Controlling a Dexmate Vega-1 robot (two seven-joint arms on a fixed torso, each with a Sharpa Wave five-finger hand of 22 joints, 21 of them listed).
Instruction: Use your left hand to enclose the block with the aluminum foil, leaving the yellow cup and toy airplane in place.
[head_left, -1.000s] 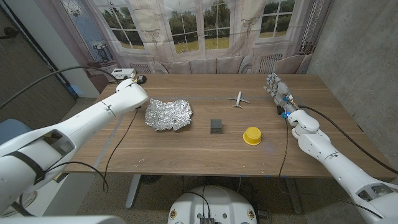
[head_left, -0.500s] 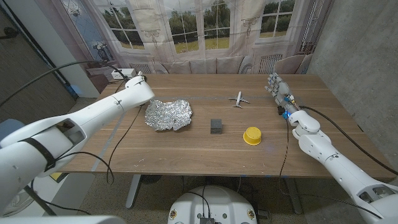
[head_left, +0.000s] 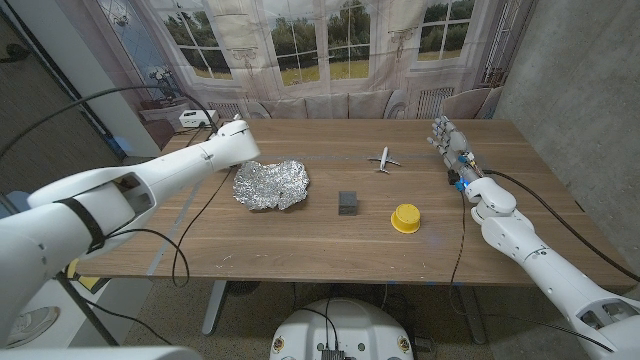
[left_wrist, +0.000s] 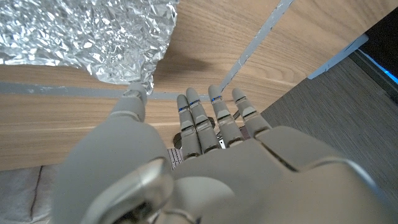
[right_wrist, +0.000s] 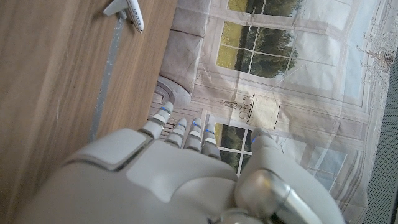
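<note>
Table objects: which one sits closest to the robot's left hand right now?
The crumpled aluminum foil sheet. It lies just beside the left hand, while the block, yellow cup and toy airplane sit farther right.

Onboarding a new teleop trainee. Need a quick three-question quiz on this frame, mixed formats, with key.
1. True or false: the aluminum foil already covers the block.
2. Which object lies nearest the right hand? A) toy airplane B) yellow cup C) foil
3. Fill in: in the left wrist view, the left hand has its fingers extended just short of the foil's ____.

Key: 1 false, the block sits bare beside the foil; 2 A; 3 edge.
</note>
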